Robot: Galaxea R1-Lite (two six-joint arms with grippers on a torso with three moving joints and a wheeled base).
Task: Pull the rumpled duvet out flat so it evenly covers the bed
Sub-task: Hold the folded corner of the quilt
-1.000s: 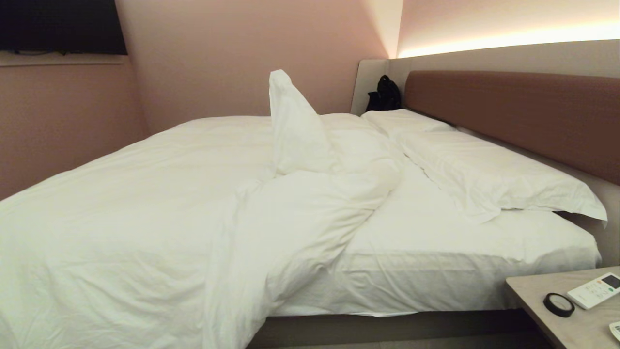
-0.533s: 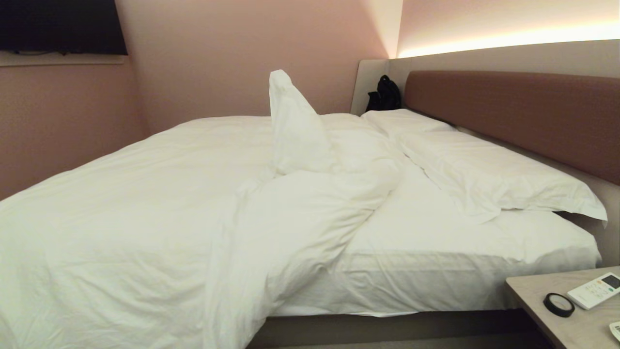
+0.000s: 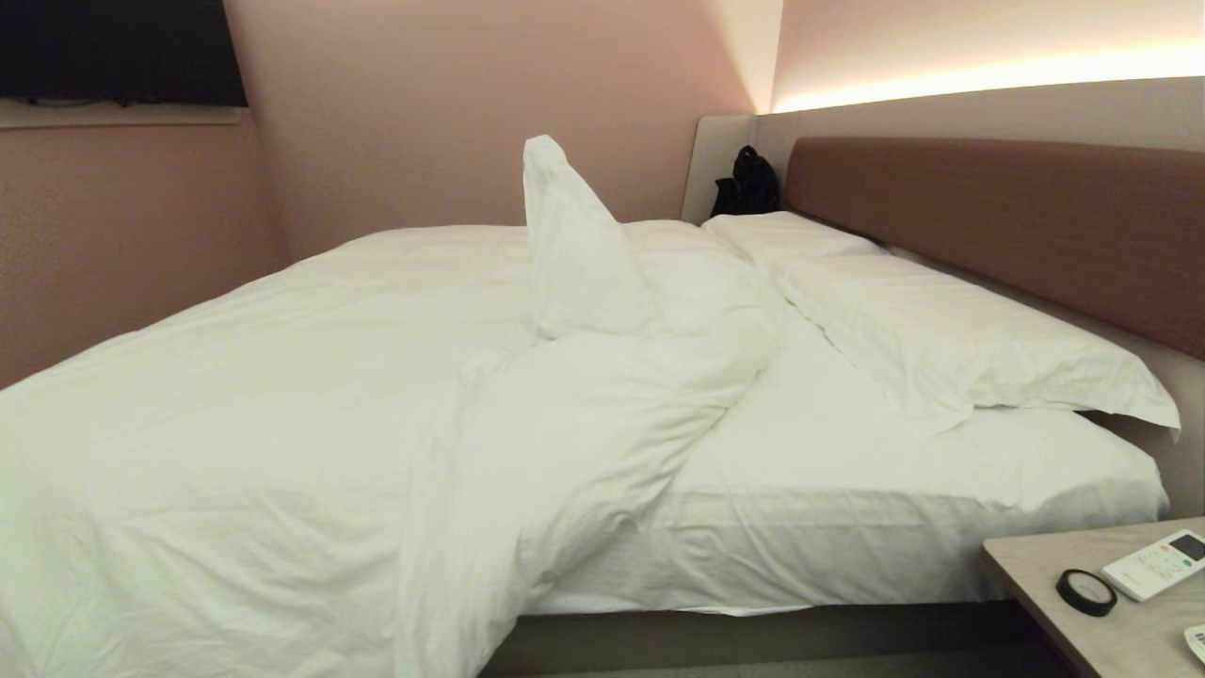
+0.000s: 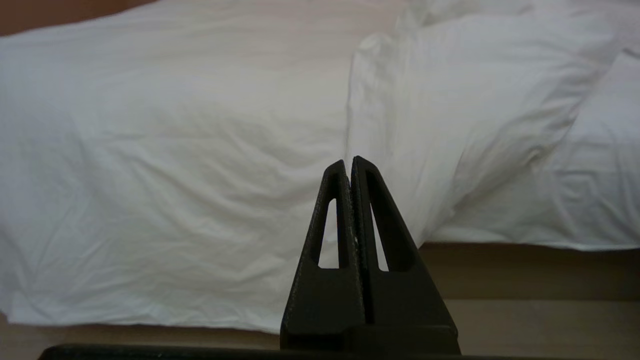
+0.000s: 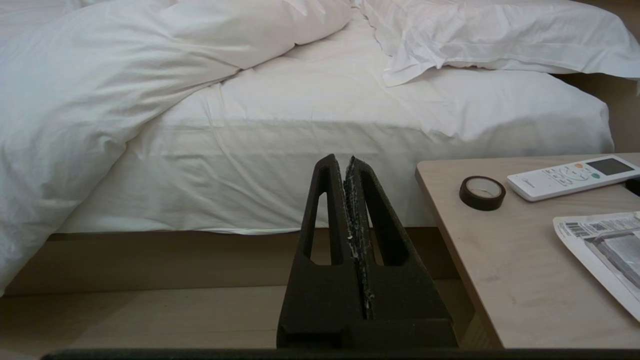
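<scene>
Lies bunched toward the foot half of the wide white-sheeted bed (image 3: 847, 452), that puffy creased white duvet (image 3: 282, 424). Both closed, empty: left gripper (image 4: 348, 162), right gripper (image 5: 345, 160). Best to open, pinch the folded-back edge, probably its corner, pull headward.

The head view looks across the bed (image 3: 847, 490) from its side toward the far wall, the headboard (image 3: 988, 217) on the right, while both low wrist views face the mattress edge, sharing the duvet (image 4: 175, 150) overhang; the right also catches the worktop (image 5: 510, 250).
</scene>
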